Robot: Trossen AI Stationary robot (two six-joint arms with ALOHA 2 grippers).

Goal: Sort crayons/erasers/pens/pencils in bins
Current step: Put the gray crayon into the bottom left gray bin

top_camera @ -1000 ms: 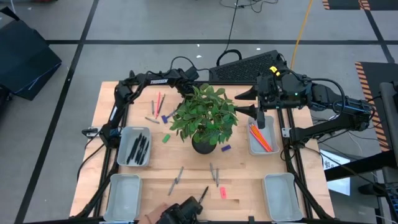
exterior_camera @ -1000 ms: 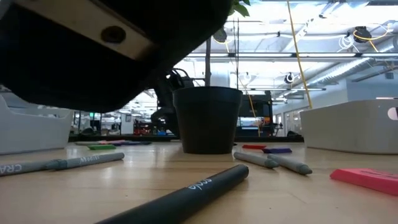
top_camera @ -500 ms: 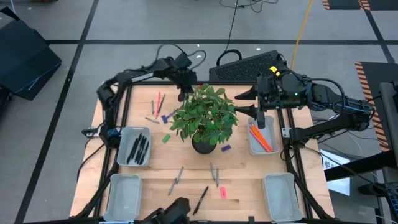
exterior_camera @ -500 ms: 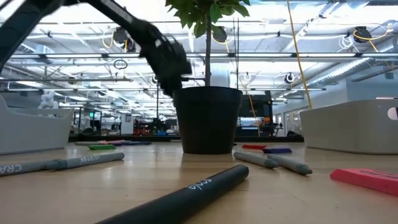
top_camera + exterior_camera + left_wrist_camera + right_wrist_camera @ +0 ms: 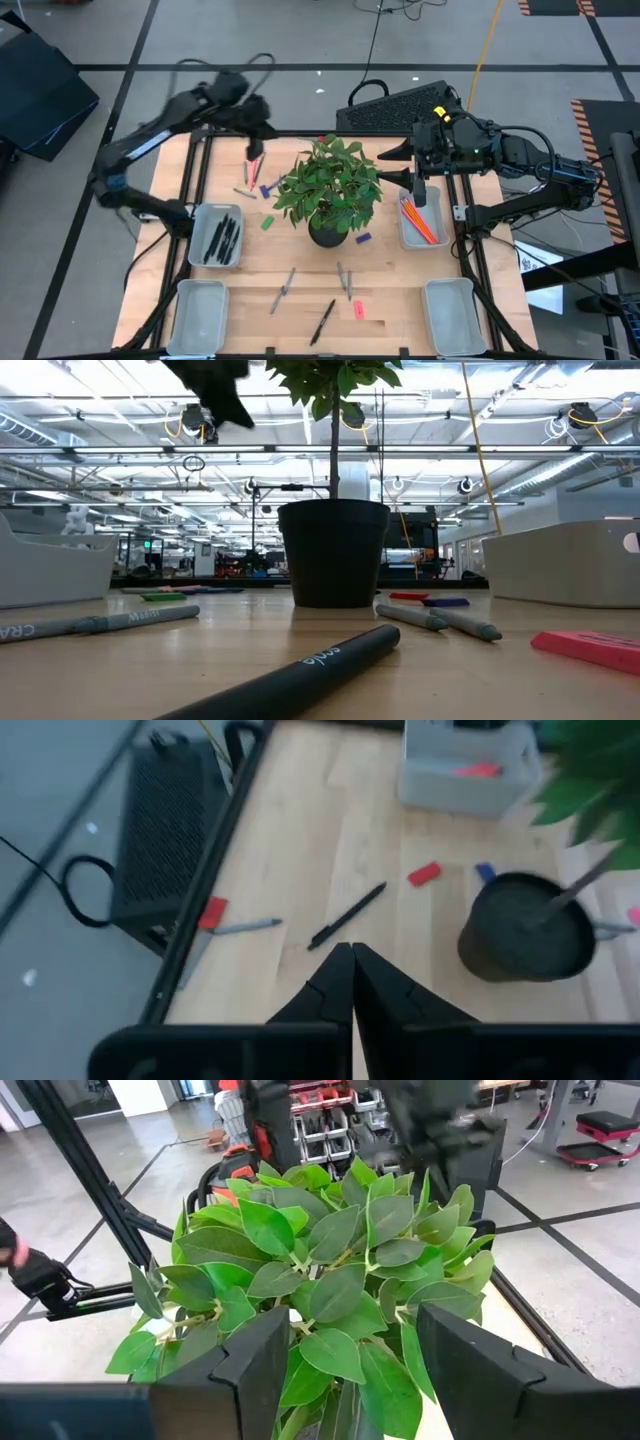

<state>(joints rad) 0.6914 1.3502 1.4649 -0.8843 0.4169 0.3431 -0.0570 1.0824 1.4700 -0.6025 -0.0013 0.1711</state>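
We see the left gripper (image 5: 257,135) up over the table's far-left edge, fingers (image 5: 335,985) pressed together, holding nothing. The right gripper (image 5: 412,158) hovers by the plant (image 5: 330,185) w/ fingers (image 5: 262,1360) half open, empty. Pens: several lie in the left bin (image 5: 217,236), one more (image 5: 322,322) loose on the near table. Pencils (image 5: 418,221) sit in the right bin (image 5: 420,235). Near bins (image 5: 198,314) look empty, though we can't be sure. A pink eraser (image 5: 358,309) lies just beside the loose pen.
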